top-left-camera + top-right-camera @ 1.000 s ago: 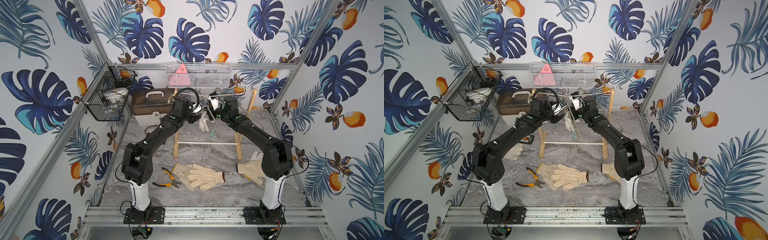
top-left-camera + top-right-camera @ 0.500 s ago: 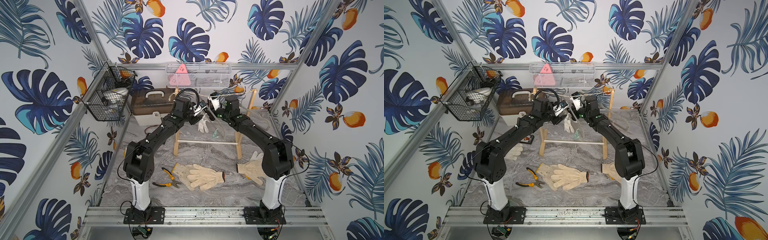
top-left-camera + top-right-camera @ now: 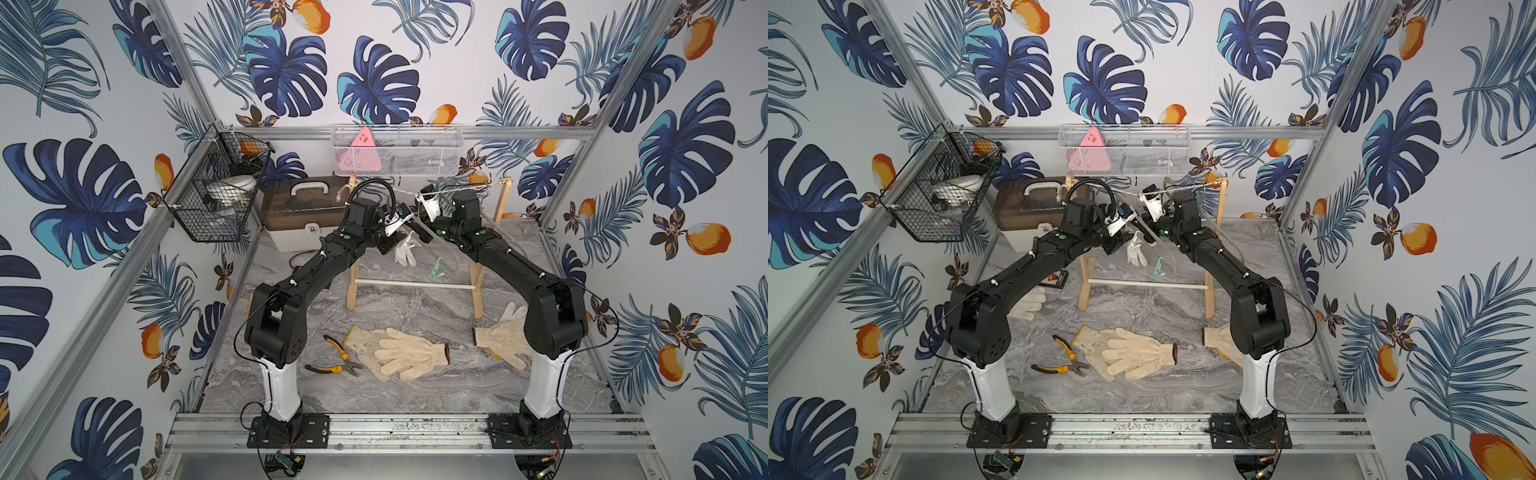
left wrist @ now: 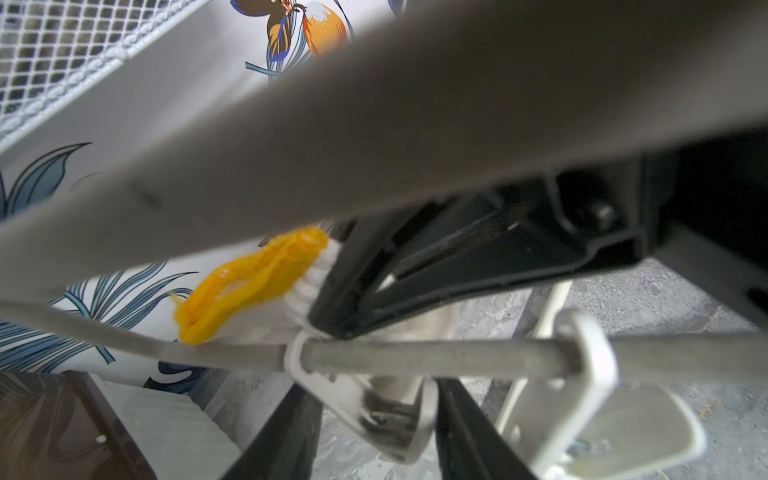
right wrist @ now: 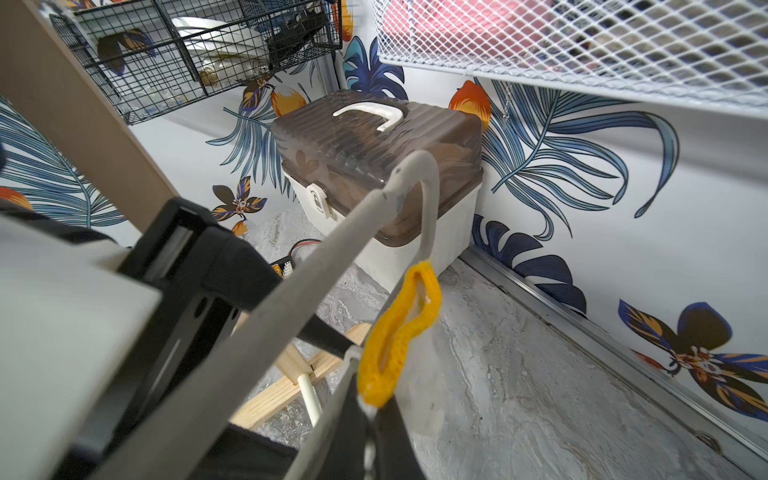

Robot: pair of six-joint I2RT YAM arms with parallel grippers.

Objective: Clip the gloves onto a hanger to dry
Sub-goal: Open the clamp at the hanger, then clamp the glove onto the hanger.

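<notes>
Gloves (image 3: 409,353) mostly lie flat toward the front edge of the table (image 3: 415,303). One hanging glove (image 3: 405,251) dangles toward the back edge, at the wooden rack (image 3: 477,291).

We note the right gripper (image 5: 376,415) pinched shut on it just under the yellow cuff (image 5: 401,328), beside the hanger bar (image 4: 436,358). Fingers of the left gripper (image 4: 374,388) flank the white clip (image 4: 386,419); whether they are squeezing it, we cannot tell.

Our judgement: press the clip fully open and feed the cuff deep into its mouth. Release the clip before the right gripper lets go.

Leaf-patterned walls (image 3: 83,174) surround a grey marbled floor (image 3: 415,401).
</notes>
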